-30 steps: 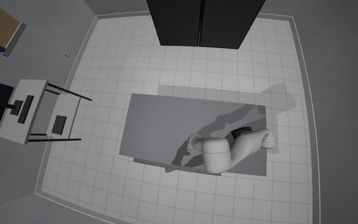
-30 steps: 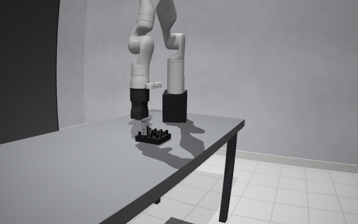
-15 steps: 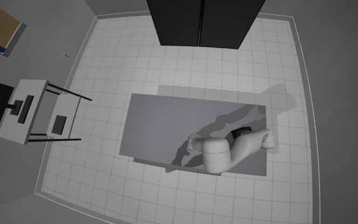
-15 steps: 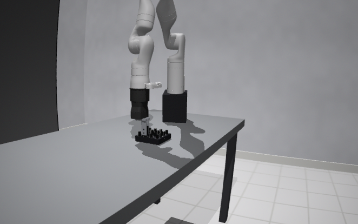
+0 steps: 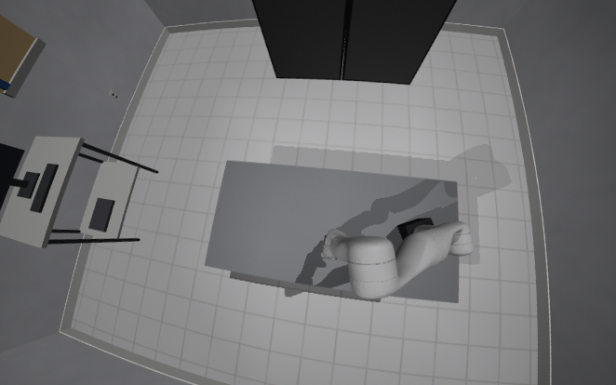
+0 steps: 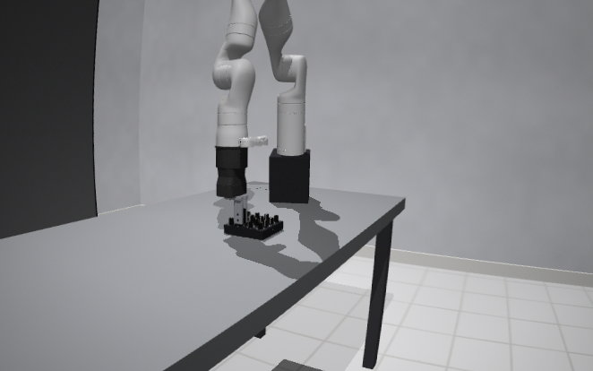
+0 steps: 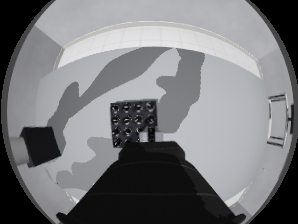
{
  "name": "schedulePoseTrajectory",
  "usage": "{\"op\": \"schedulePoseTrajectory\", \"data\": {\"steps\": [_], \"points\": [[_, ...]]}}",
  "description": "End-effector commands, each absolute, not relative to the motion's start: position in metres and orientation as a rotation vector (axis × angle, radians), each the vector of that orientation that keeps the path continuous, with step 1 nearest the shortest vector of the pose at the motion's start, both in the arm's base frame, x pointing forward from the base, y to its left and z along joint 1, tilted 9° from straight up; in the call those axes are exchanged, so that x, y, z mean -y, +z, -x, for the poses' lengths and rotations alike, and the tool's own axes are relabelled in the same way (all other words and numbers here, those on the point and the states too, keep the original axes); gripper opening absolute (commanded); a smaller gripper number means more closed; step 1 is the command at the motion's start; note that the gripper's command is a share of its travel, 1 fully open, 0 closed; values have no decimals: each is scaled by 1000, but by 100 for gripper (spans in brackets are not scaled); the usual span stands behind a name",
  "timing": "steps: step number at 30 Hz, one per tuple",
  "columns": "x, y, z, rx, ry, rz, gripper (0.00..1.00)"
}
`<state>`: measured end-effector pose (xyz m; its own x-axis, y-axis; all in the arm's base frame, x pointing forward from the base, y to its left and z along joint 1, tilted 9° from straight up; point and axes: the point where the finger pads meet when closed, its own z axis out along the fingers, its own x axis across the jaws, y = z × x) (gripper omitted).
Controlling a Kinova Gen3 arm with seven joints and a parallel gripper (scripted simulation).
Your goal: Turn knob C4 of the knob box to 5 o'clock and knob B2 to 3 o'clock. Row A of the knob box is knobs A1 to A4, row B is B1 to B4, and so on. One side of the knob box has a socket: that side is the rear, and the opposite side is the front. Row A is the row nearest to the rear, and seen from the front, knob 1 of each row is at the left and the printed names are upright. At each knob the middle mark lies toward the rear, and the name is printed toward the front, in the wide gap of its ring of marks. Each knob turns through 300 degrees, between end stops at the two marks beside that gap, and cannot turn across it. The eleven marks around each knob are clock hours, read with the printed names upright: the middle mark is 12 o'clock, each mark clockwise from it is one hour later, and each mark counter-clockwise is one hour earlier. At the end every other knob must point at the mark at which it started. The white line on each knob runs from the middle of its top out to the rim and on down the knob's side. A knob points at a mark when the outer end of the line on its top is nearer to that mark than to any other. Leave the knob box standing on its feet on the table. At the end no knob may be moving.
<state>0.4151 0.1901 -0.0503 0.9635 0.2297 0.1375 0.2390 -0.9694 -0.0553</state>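
One knob box (image 6: pixel 245 232) (image 7: pixel 133 112) sits on the tabletop (image 5: pixel 279 205) (image 6: pixel 116 287) (image 7: pixel 227 95) beneath the narrowed pincer (image 6: pixel 240 221) (image 7: pixel 151 136); whether a knob is gripped cannot be told. Any turn is best made slowly, with neighbours cleared.

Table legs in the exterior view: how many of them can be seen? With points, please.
2: a long leg (image 6: pixel 378 291) under the right corner, a short leg end (image 6: pixel 260 333) below the near edge. Others may be hidden.

The black knob box (image 6: pixel 253 231) (image 7: pixel 113 131) lies flat on the table, studded with upright knobs.
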Motion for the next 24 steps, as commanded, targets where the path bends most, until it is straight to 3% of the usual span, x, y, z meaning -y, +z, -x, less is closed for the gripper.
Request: {"op": "schedulePoseTrajectory", "data": {"steps": [1,24], "points": [[-190,-50,-416,343,-202,3043,30],[-190,-50,-416,1,-188,3049,30]]}}
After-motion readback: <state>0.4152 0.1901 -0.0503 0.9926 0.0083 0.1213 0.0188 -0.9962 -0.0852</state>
